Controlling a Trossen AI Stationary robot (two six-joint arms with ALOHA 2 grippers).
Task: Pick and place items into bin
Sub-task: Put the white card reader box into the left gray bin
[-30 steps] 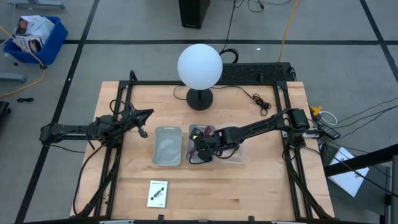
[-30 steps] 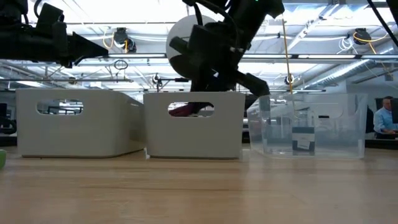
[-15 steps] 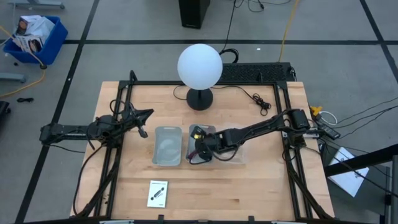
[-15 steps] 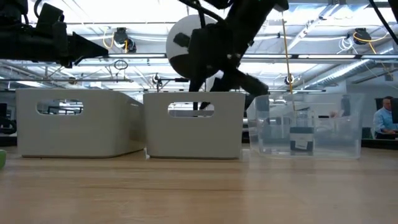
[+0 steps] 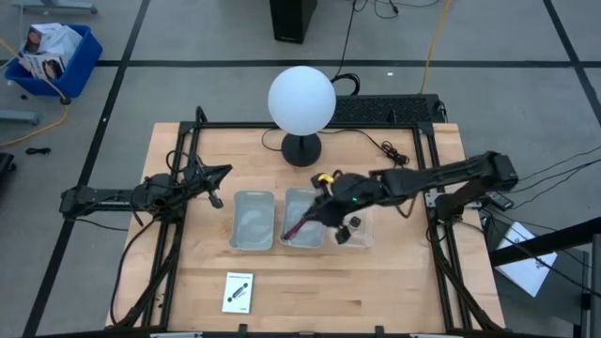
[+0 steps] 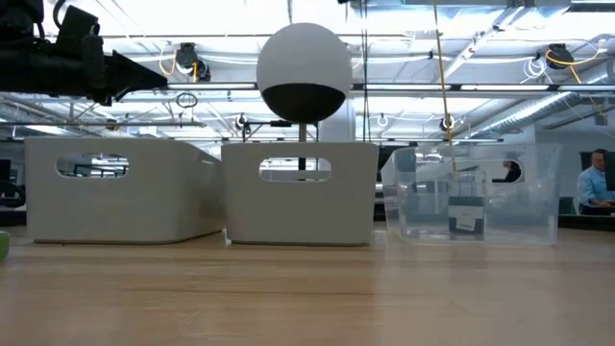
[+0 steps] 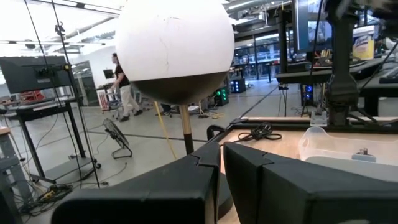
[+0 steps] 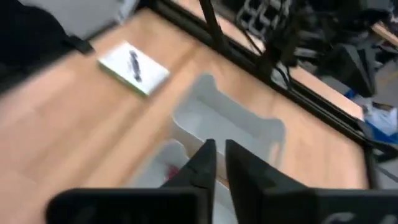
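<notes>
I see the red cord [image 5: 299, 225] in the middle bin [image 5: 303, 218]; my right gripper [image 5: 331, 208] above is nearly closed and empty, the card [image 5: 238, 291] at seven o'clock left.

This is a big robot lab or workshop, not a home. The wooden table [image 5: 376, 282] sits in a black metal frame [image 5: 427, 169] on a grey floor marked with black tape lines [image 5: 122, 80]. Cables [image 5: 432, 42] run across that floor, and a blue bin [image 5: 56, 56] full of stuff stands to one side. Long ceiling lights [image 6: 500, 58] hang over many work desks [image 6: 591, 219]. People [image 6: 588, 187] work far off in the room. A screen on a stand [image 7: 31, 74] and a floor fan [image 7: 118, 134] stand about too.
</notes>
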